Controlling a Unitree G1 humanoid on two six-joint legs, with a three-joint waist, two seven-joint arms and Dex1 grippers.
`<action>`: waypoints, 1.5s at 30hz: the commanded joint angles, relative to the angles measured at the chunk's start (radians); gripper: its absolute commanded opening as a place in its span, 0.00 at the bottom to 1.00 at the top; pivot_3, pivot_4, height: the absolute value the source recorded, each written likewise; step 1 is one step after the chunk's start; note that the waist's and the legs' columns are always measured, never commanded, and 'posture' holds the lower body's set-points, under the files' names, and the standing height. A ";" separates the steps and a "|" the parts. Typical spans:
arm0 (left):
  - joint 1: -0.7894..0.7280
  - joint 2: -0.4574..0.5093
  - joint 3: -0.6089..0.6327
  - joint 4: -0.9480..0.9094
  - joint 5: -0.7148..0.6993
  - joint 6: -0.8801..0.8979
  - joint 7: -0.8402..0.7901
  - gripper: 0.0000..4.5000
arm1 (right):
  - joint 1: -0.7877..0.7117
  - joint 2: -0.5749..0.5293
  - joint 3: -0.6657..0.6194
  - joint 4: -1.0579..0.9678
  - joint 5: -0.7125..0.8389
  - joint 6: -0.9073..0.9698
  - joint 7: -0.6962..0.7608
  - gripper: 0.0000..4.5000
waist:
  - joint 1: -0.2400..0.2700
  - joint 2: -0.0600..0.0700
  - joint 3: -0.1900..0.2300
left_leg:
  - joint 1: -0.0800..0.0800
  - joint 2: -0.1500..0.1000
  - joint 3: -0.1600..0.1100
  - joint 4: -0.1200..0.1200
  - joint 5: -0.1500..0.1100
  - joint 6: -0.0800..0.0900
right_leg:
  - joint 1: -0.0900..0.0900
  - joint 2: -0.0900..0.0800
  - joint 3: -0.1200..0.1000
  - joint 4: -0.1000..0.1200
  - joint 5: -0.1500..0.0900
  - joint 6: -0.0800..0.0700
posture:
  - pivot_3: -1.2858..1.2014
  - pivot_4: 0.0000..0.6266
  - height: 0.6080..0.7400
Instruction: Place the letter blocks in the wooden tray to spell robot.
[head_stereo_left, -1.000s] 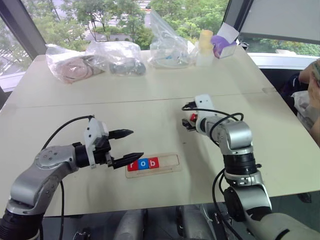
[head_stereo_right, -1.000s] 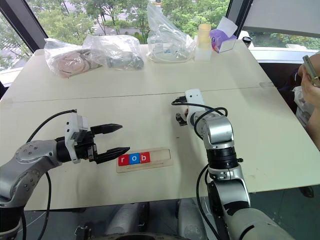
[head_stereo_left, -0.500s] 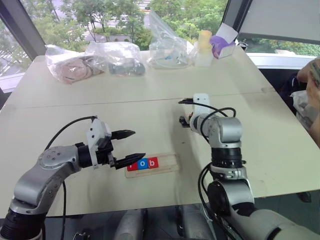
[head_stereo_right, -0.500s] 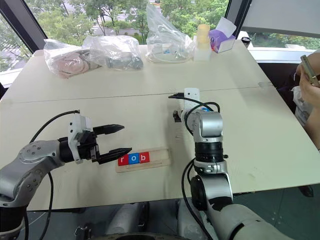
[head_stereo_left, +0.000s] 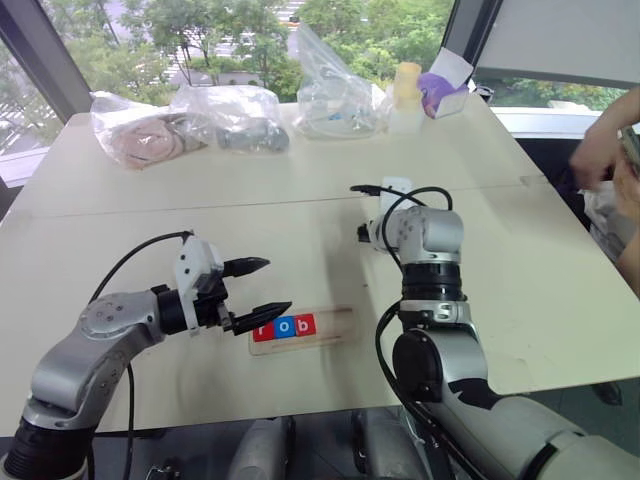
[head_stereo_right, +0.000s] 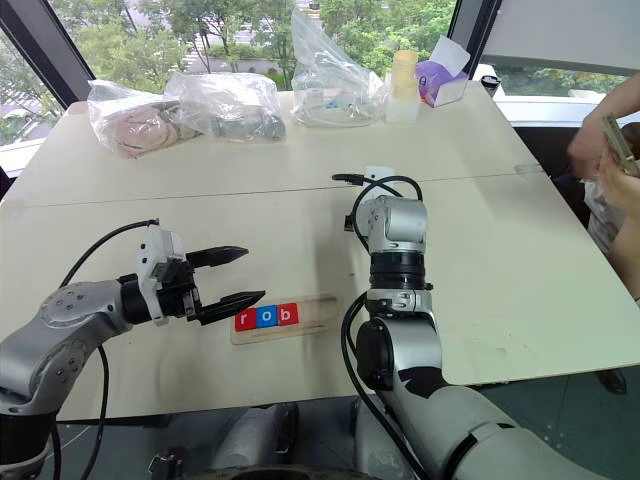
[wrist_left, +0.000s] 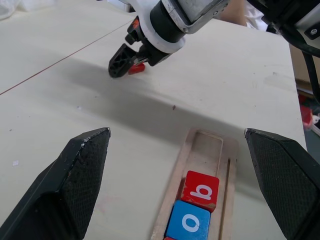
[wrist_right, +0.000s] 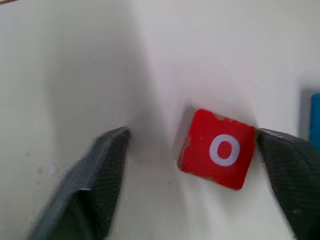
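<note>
Jaws of your right gripper (wrist_right: 187, 175) straddle the red o block (wrist_right: 217, 148), one finger touching, not yet pinching; left gripper (head_stereo_left: 256, 287) hangs spread at nine o'clock of the wooden tray (head_stereo_left: 335, 322), clearing access.

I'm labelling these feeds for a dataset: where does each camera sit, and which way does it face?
Head views: stereo pair on the head, looking down over the table, both arms and the wooden tray.
Left wrist view: along the left gripper, open, towards the tray; shares the right gripper with the head.
Right wrist view: along the right gripper at the red o block.
</note>
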 joint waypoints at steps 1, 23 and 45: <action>-0.002 -0.003 0.009 -0.031 -0.006 -0.017 0.004 1.00 | 0.013 -0.014 0.044 -0.005 -0.003 0.018 0.021 0.35 | -0.007 0.000 0.000 | 0.000 0.000 0.000 0.000 0.000 0.000 | 0.000 0.000 0.000 0.000 0.000 0.000 | 0.52 0.24 1.00; -0.051 -0.003 -0.020 0.038 0.009 -0.026 -0.054 1.00 | 0.589 -0.615 0.348 -0.772 0.779 0.348 0.271 0.25 | 0.016 -0.002 -0.001 | 0.001 0.001 -0.004 -0.001 -0.001 0.001 | 0.010 -0.001 -0.004 -0.014 -0.003 0.000 | 0.52 0.24 1.00; -0.078 0.003 -0.020 0.051 0.013 -0.013 -0.062 1.00 | 0.412 -1.125 0.662 -0.668 1.947 0.060 -0.424 0.99 | 0.021 -0.002 0.002 | -0.001 0.001 -0.003 -0.001 -0.002 0.004 | 0.010 -0.002 -0.005 -0.019 -0.003 0.000 | 0.52 0.24 1.00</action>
